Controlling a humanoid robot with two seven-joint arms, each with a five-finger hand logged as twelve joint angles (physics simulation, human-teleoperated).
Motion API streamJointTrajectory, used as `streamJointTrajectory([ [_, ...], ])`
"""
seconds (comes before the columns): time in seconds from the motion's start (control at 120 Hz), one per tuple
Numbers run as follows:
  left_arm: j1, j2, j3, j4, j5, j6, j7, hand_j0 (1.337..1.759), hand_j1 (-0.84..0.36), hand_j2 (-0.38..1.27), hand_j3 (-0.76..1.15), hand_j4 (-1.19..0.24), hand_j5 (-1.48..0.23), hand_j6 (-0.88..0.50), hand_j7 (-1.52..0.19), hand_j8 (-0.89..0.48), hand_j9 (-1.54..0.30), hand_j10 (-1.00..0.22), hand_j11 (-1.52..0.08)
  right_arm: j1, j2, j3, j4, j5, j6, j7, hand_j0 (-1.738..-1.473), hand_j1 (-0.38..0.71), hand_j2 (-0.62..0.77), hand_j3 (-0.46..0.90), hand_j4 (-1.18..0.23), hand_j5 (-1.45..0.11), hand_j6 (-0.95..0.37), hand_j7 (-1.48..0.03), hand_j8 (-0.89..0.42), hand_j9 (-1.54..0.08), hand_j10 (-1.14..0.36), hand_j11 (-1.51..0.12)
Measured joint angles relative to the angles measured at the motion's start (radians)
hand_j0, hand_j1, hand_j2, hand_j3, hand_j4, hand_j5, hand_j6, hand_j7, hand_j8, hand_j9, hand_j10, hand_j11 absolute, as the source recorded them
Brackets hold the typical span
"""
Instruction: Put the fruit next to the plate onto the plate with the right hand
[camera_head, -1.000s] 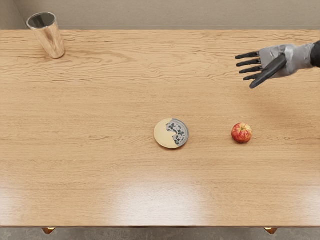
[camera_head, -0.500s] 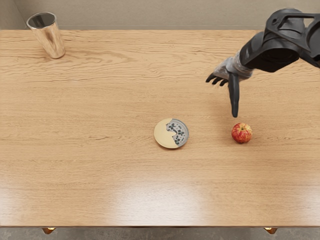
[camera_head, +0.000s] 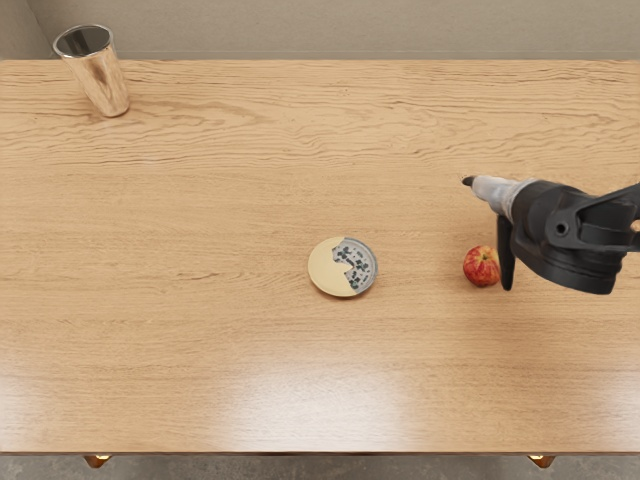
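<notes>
Apple (camera_head: 482, 266) sat toward the right edge of the tabletop (camera_head: 250, 150), apart from the plate (camera_head: 343, 267) near centre. Right hand (camera_head: 500, 205) hung just beside it, fingers (camera_head: 505, 255) extended, gripping nothing. Reach step, I judged. Next move: wrap and close around the apple.

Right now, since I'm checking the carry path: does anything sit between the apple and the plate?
Nothing visible does: only tabletop lies between the apple and the plate. The metal cup stands far off, back left. The right hand is beside the apple.
</notes>
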Motion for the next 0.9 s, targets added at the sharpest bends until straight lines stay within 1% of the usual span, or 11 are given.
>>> streamJointTrajectory([
  [0.092, 0.0, 0.0, 0.0, 0.0, 0.0, 0.0, 0.0, 1.658, 0.35, 0.0, 0.0, 0.0, 0.0, 0.0, 0.0, 0.0, 0.0, 0.0, 0.0, -0.021, 0.014, -0.052, 0.028, -0.001, -0.094, 0.0, -1.658, -0.35, 0.0, 0.0, 0.0, 0.0, 0.0, 0.0, 0.0, 0.0, 0.0, 0.0],
  [0.183, 0.0, 0.0, 0.0, 0.0, 0.0, 0.0, 0.0, 1.658, 0.35, 0.0, 0.0, 0.0, 0.0, 0.0, 0.0, 0.0, 0.0, 0.0, 0.0, -0.039, 0.03, -0.092, 0.037, -0.001, -0.14, 0.0, -1.658, -0.35, 0.0, 0.0, 0.0, 0.0, 0.0, 0.0, 0.0, 0.0, 0.0, 0.0],
  [0.367, 0.0, 0.0, 0.0, 0.0, 0.0, 0.0, 0.0, 1.658, 0.35, 0.0, 0.0, 0.0, 0.0, 0.0, 0.0, 0.0, 0.0, 0.0, 0.0, -0.08, 0.107, -0.142, 0.037, -0.002, -0.166, 0.0, -1.658, -0.35, 0.0, 0.0, 0.0, 0.0, 0.0, 0.0, 0.0, 0.0, 0.0, 0.0],
  [0.55, 0.0, 0.0, 0.0, 0.0, 0.0, 0.0, 0.0, 1.658, 0.35, 0.0, 0.0, 0.0, 0.0, 0.0, 0.0, 0.0, 0.0, 0.0, 0.0, -0.064, 0.117, -0.184, 0.03, -0.001, -0.171, 0.0, -1.658, -0.35, 0.0, 0.0, 0.0, 0.0, 0.0, 0.0, 0.0, 0.0, 0.0, 0.0],
  [0.667, 0.0, 0.0, 0.0, 0.0, 0.0, 0.0, 0.0, 1.658, 0.35, 0.0, 0.0, 0.0, 0.0, 0.0, 0.0, 0.0, 0.0, 0.0, 0.0, -0.066, 0.123, -0.184, 0.003, -0.001, -0.172, 0.0, -1.658, -0.35, 0.0, 0.0, 0.0, 0.0, 0.0, 0.0, 0.0, 0.0, 0.0, 0.0],
  [0.808, 0.0, 0.0, 0.0, 0.0, 0.0, 0.0, 0.0, 1.658, 0.35, 0.0, 0.0, 0.0, 0.0, 0.0, 0.0, 0.0, 0.0, 0.0, 0.0, -0.088, 0.157, -0.169, -0.073, -0.002, -0.172, 0.0, -1.658, -0.35, 0.0, 0.0, 0.0, 0.0, 0.0, 0.0, 0.0, 0.0, 0.0, 0.0],
  [0.9, 0.0, 0.0, 0.0, 0.0, 0.0, 0.0, 0.0, 1.658, 0.35, 0.0, 0.0, 0.0, 0.0, 0.0, 0.0, 0.0, 0.0, 0.0, 0.0, -0.102, 0.179, -0.166, -0.104, -0.004, -0.172, 0.0, -1.658, -0.35, 0.0, 0.0, 0.0, 0.0, 0.0, 0.0, 0.0, 0.0, 0.0, 0.0],
])
